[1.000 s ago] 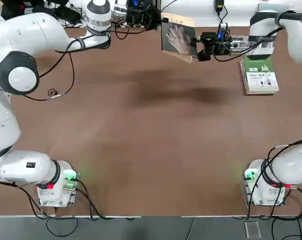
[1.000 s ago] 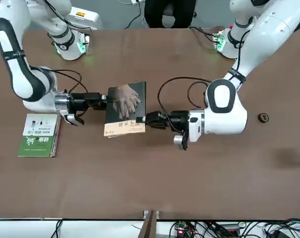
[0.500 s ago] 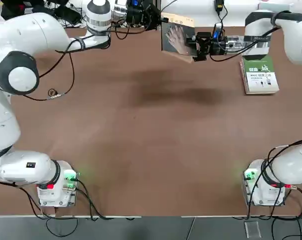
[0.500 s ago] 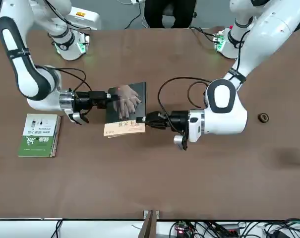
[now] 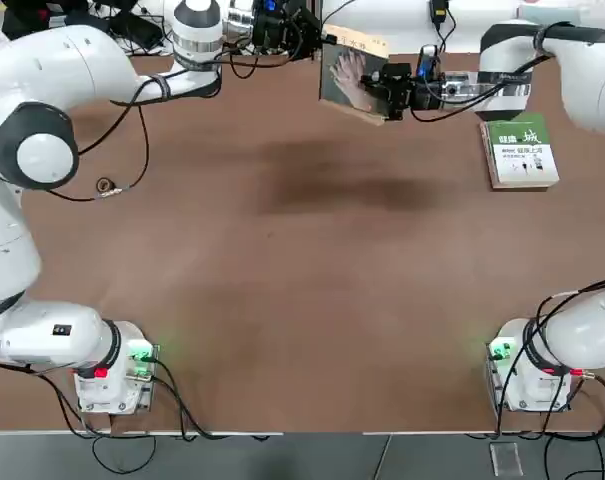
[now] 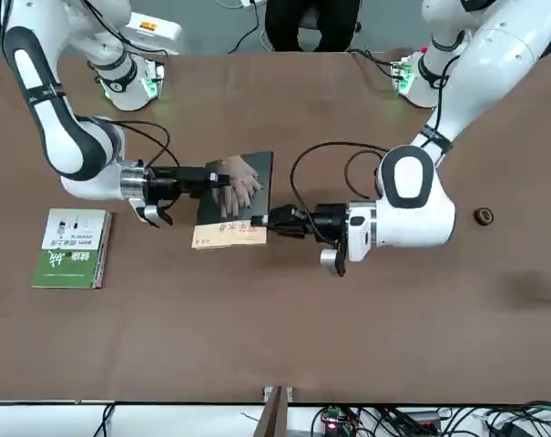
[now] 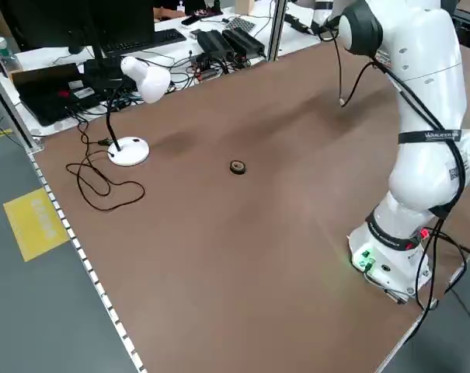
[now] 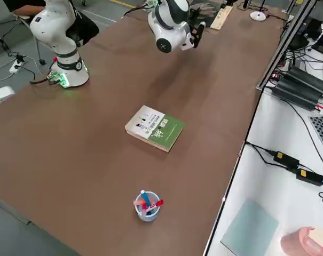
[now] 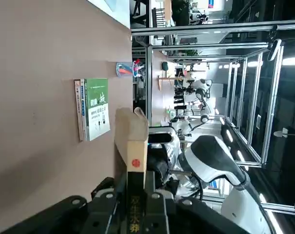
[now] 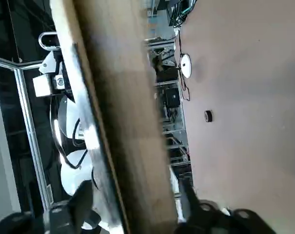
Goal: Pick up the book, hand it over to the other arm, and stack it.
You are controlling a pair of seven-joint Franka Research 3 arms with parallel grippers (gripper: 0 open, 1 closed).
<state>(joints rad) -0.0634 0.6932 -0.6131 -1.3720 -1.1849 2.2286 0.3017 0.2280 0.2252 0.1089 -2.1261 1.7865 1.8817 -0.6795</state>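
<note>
While the right arm's black gripper [image 5: 380, 82] covers part of the thin grey-brown paperback [image 5: 342, 78] in the top view, the left arm's black gripper [image 5: 320, 40] is partly cut off at the upper edge; the paperback is between the two arms.

In the front view, the pale hand picture is partly behind the right gripper, and the person's dark-clad legs [image 6: 311, 25] are cut off above. A thick green-and-white book [image 6: 72, 248] lies on the brown tabletop [image 6: 348, 328].

The left side view leaves the paperback out; a small dark ring [image 7: 237, 167] lies near a white-based lamp [image 7: 129, 151].

In the right side view, the paperback is cut off at the top edge, and a pale cup of coloured pens [image 8: 147, 207] stands near the thick book.

The left wrist view shows the left gripper pinching the paperback.

In the right wrist view, the right gripper's fingers are spread either side of the paperback, whose cover cannot be read.
</note>
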